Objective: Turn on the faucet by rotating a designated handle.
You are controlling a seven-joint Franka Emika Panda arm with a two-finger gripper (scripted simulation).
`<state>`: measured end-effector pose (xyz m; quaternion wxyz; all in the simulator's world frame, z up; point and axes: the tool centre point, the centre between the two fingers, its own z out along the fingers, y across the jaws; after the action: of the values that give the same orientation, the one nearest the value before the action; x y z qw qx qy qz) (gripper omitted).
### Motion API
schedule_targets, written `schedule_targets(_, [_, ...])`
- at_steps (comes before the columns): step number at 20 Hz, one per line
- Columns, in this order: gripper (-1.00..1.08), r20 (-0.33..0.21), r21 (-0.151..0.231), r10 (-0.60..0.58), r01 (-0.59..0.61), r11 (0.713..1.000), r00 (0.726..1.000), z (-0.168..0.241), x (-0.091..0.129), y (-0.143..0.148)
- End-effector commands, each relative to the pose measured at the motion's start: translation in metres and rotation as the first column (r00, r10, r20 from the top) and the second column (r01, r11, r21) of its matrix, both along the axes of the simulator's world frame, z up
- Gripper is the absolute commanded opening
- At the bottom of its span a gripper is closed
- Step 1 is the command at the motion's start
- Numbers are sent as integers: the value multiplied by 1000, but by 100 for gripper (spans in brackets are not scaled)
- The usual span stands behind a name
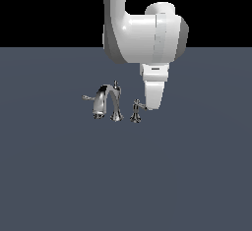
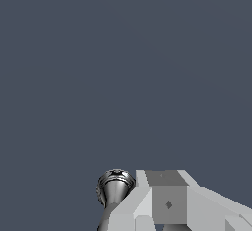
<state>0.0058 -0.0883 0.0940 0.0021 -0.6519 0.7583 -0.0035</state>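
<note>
The chrome faucet (image 1: 107, 102) stands on the grey floor, with an arched spout and a small knob on top. The handle (image 1: 136, 111) is a thin lever on a short waisted pedestal, just to the exterior view's right of the spout. My gripper (image 1: 153, 107) hangs down right beside the lever's outer tip, touching or nearly touching it. Its fingers look like one white block, so the gap between them does not show. In the wrist view the handle's pedestal (image 2: 115, 188) sits close against the gripper (image 2: 167, 210). It holds nothing that I can see.
A second chrome lever (image 1: 87, 98) sticks out as a thin stub on the exterior view's left of the spout. The flat grey floor (image 1: 126, 186) spreads all around the faucet set. The arm's large white links (image 1: 142, 33) hang above the handle.
</note>
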Motion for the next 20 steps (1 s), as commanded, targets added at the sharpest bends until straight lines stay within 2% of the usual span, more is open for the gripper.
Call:
schedule_targets(1, [-100, -7, 3, 8, -8, 1000, 1000, 0, -10, 9])
schedule_targets(3, [-100, -4, 0, -2, 2, 1000, 1000, 0, -7, 2])
schedule_targets(14, [-100, -8, 2, 7, -7, 1000, 1000, 0, -25, 59])
schedule_targets(15, [-100, -8, 2, 7, -7, 1000, 1000, 0, -25, 59])
schedule_targets(16, [-100, -7, -6, -32, 32, 999, 999, 0, -25, 31])
schedule_targets(20, [-100, -7, -3, -18, 18, 1000, 1000, 0, -15, 55])
